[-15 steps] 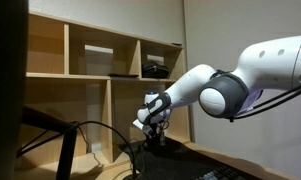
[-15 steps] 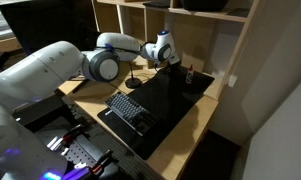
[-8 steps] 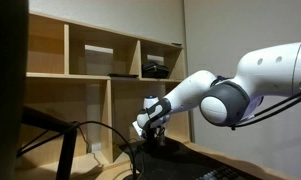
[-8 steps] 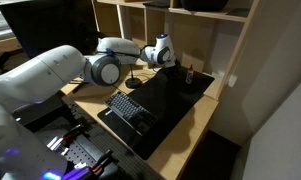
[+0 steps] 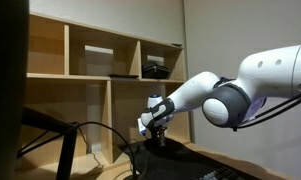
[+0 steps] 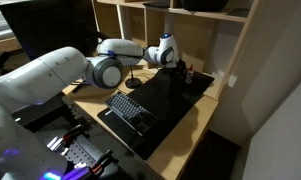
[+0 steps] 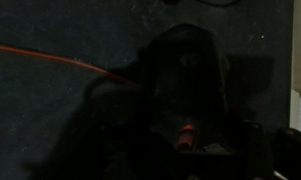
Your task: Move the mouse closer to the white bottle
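My gripper [image 6: 170,62] hangs over the back of the black desk mat [image 6: 165,100], fingers pointing down; it also shows in an exterior view [image 5: 155,128]. The wrist view is very dark. It shows the black mouse [image 7: 190,70] as a rounded shape between the gripper's fingers. The white bottle [image 6: 187,73], tiny with a reddish top, stands just beyond the gripper near the shelf. A reddish spot [image 7: 187,131] glows low in the wrist view. The fingers are well apart, but I cannot tell whether they touch the mouse.
A black keyboard [image 6: 128,108] lies on the mat's near side. A wooden shelf unit [image 5: 100,60] rises right behind the desk. A round black stand base [image 6: 135,82] sits beside the mat. A cable [image 7: 60,58] runs across the mat.
The gripper has shifted a little sideways toward the white bottle, staying low over the mat. Nothing else has visibly moved.
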Tool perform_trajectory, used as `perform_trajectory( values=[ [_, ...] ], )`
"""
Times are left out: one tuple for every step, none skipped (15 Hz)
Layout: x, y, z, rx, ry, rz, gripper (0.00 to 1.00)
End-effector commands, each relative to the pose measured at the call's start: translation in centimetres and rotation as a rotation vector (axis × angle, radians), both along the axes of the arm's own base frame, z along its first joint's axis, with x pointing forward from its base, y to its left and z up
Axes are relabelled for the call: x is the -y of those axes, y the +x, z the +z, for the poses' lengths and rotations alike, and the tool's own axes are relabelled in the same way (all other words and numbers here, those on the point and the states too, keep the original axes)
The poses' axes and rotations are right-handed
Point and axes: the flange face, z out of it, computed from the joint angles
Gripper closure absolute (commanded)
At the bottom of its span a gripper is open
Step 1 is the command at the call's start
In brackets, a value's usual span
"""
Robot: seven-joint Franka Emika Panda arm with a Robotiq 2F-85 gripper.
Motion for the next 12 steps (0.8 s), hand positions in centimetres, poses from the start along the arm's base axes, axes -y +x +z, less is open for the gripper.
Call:
perform_trajectory(
  values=[
    [-0.6, 0.3, -0.1, 0.036, -0.038, 0.062, 0.53],
    [-1.0, 0.5, 0.0, 0.063, -0.024, 0.078, 0.53],
    [-1.4, 0.7, 0.2, 0.081, -0.018, 0.083, 0.53],
    [-1.8, 0.8, 0.4, 0.095, -0.017, 0.093, 0.53],
    [-2.3, 0.9, 0.4, 0.111, -0.015, 0.094, 0.53],
    [-2.6, 0.9, 0.3, 0.117, -0.011, 0.094, 0.53],
    [-2.8, 0.9, 0.1, 0.115, -0.007, 0.089, 0.53],
    [-2.8, 0.8, -0.2, 0.107, -0.001, 0.083, 0.53],
    [-2.6, 0.7, -0.5, 0.100, 0.005, 0.076, 0.53],
    [-2.5, 0.7, -0.7, 0.093, 0.007, 0.070, 0.53],
    [-2.3, 0.6, -0.9, 0.090, 0.004, 0.061, 0.53],
    [-2.2, 0.6, -1.0, 0.088, 0.006, 0.055, 0.53]
  ],
)
